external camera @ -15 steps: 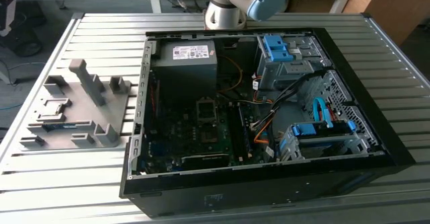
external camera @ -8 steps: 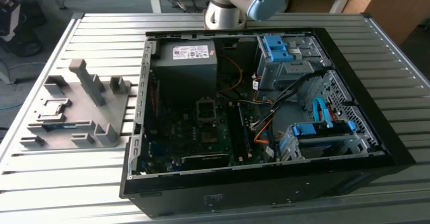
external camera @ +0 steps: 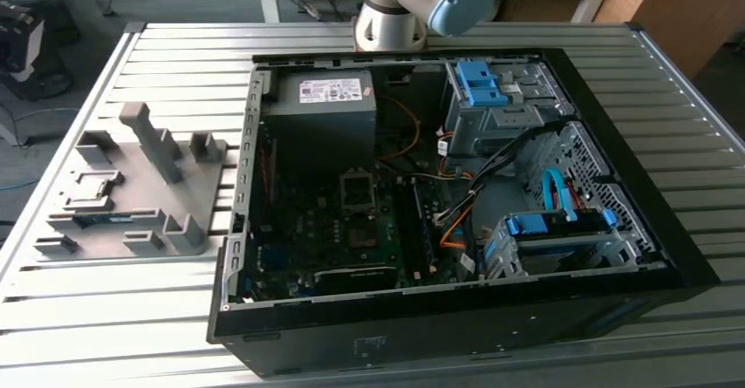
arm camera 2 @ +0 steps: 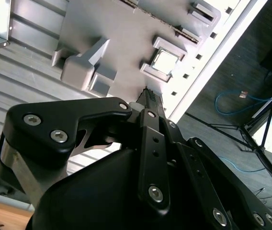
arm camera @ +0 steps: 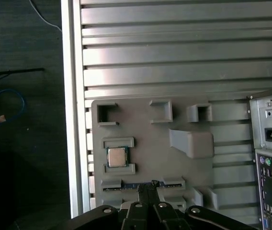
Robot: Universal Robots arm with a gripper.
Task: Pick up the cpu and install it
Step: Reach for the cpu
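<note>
The cpu point(arm camera: 117, 157) is a small square chip with a silver-grey top. It lies flat in a square holder on the grey fixture plate point(arm camera: 141, 124); the second wrist view shows the cpu point(arm camera 2: 165, 61) too. My gripper point(arm camera: 148, 190) hangs well above the plate, its black fingers together with nothing between them. In the first wrist view its tips sit over the memory stick's slot, a short way from the chip. In the second wrist view the gripper point(arm camera 2: 150, 98) points at the plate just beside the chip's holder. The open PC case point(external camera: 268, 318) shows the motherboard socket point(external camera: 355, 183).
A thin green-blue memory stick point(arm camera: 135, 183) lies in a slot of the fixture under the fingertips. Upright grey posts point(external camera: 157, 148) rise from the fixture plate. Inside the case are a grey power-supply box point(external camera: 326, 100), blue drive cages point(external camera: 483, 87) and loose cables. The slatted table's edge point(arm camera: 71, 120) is close to the fixture.
</note>
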